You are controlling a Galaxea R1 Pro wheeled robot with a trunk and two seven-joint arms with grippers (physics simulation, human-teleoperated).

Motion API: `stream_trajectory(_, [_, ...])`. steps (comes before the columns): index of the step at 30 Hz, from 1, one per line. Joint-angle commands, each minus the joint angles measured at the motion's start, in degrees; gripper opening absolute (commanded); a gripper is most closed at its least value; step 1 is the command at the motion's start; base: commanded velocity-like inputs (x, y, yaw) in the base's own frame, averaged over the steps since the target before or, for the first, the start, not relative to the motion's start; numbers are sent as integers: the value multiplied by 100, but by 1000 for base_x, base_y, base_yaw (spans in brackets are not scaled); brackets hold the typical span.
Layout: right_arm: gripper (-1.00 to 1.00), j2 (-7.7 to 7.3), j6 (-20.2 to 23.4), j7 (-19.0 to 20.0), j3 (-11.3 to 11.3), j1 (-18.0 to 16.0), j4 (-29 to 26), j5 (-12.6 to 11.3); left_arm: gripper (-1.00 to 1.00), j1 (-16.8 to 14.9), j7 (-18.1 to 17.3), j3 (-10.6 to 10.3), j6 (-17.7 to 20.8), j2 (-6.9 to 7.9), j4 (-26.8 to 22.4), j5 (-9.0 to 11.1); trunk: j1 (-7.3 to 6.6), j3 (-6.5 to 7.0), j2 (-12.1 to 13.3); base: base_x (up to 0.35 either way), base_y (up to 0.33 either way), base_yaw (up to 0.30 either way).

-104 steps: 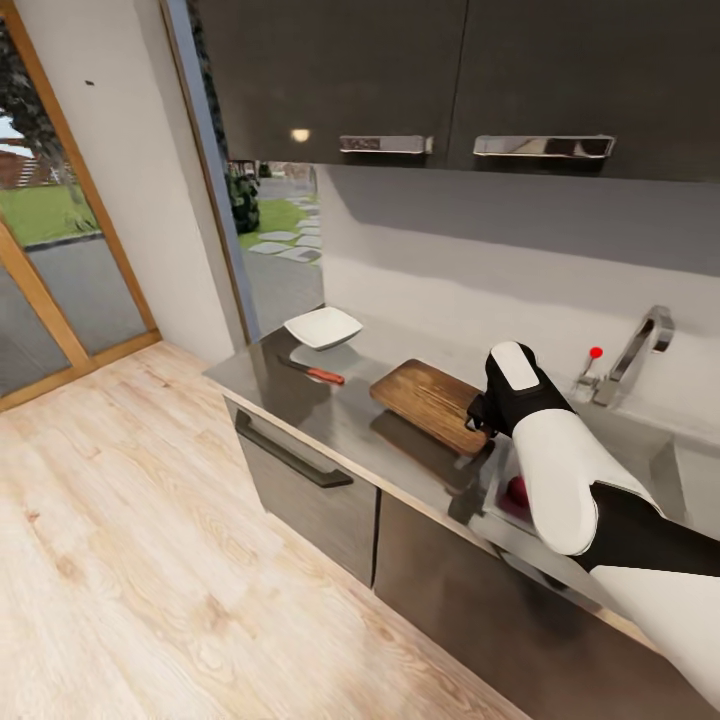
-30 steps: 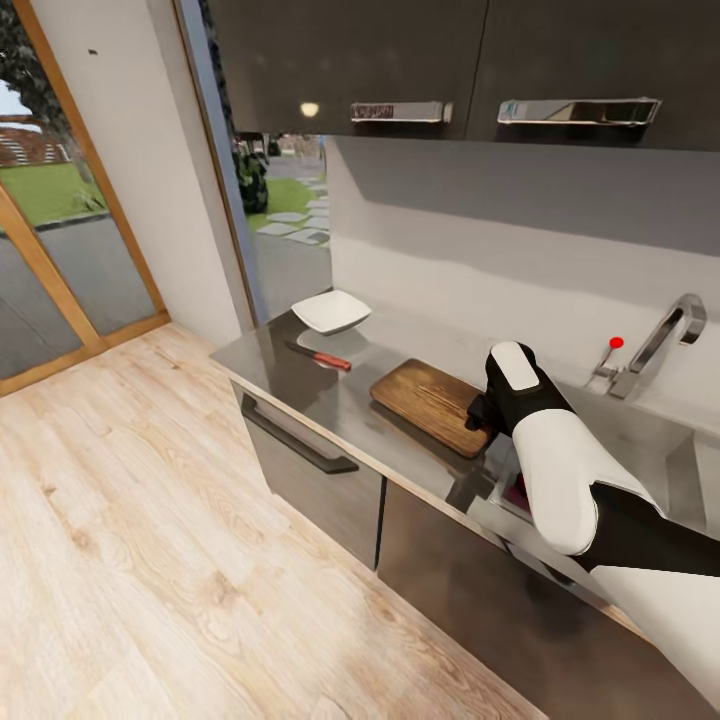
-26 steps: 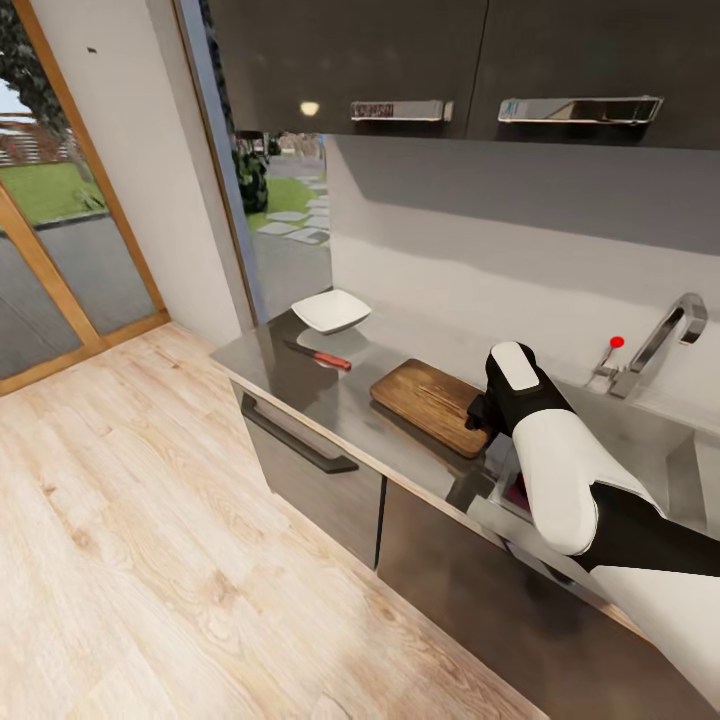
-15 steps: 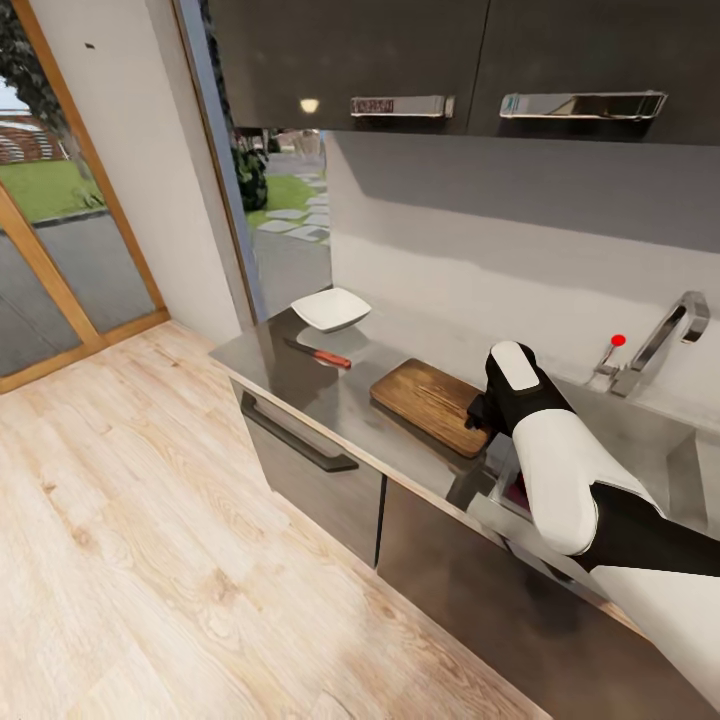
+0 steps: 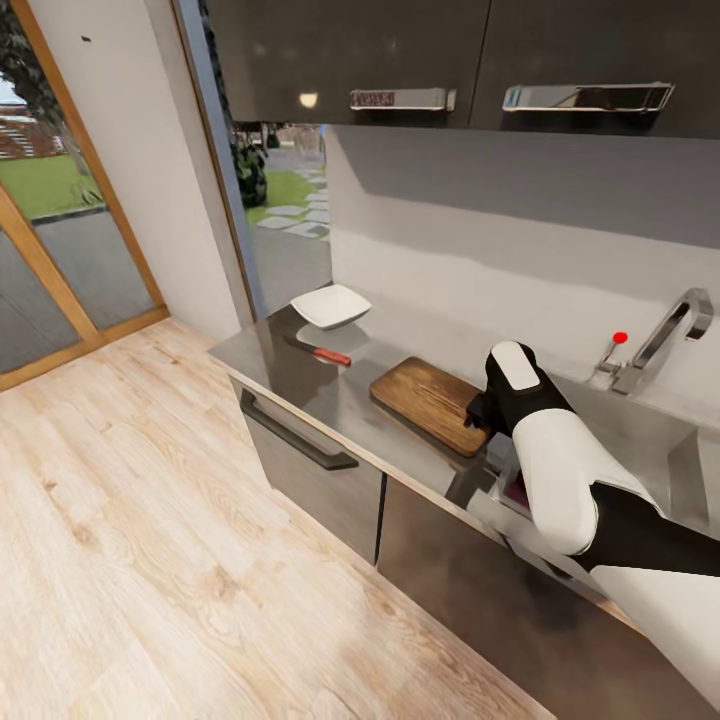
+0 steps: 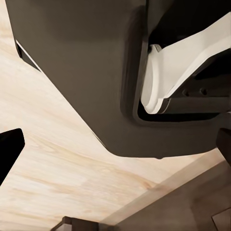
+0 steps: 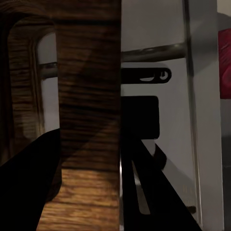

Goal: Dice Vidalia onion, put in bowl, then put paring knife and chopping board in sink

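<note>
The dark-brown chopping board [image 5: 430, 402] lies on the grey countertop [image 5: 300, 385], just left of the sink [image 5: 640, 440]. My right wrist [image 5: 515, 385] hovers over the board's sink-side end. In the right wrist view my right gripper [image 7: 96, 202] is open, its dark fingers [image 7: 29, 187] apart with the chopping board's edge between them. A red sliver of the Vidalia onion [image 5: 517, 491] peeks from the basin beside my forearm; the onion [image 7: 225, 62] also shows there. The paring knife [image 5: 318, 351] and white bowl [image 5: 330, 305] sit farther left. My left gripper [image 6: 115, 159] is open over the floor.
A bent chrome tap [image 5: 665, 335] with a red knob [image 5: 620, 338] stands behind the sink. Dark wall cabinets [image 5: 400, 60] hang overhead. A drawer handle [image 5: 295, 445] juts from the cabinet front. Wooden floor [image 5: 130, 520] and a glass door [image 5: 60, 230] lie to the left.
The whole head view has shifted slightly, so the camera moved. My right arm holds the same pose over the board's end, and the forearm now hides more of the onion.
</note>
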Motion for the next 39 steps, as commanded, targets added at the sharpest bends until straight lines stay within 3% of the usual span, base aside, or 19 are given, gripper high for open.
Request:
stream_trajectory(1, [-100, 5, 100, -46, -21, 1, -8, 33, 100, -1, -3, 1, -16, 0, -1, 10, 2, -14, -4, 0, 0, 0])
stream_trajectory(9, [-100, 4, 99, -45, -21, 1, -8, 33, 100, -1, -3, 1, -16, 0, -1, 9, 2, -19, -4, 0, 0, 0])
stream_trajectory(10, [100, 4, 100, -45, -21, 1, -8, 33, 100, -1, -3, 1, -16, -1, -1, 10, 2, -19, -4, 0, 0, 0])
stream_trajectory(20, [100, 1, 100, -45, -18, 1, -8, 33, 100, -1, -3, 1, -16, -2, -1, 11, 2, -9, -4, 0, 0, 0])
stream_trajectory(39, [100, 0, 100, -45, -16, 1, -9, 33, 100, -1, -3, 1, -16, -5, -1, 9, 2, 154, -4, 0, 26, -87])
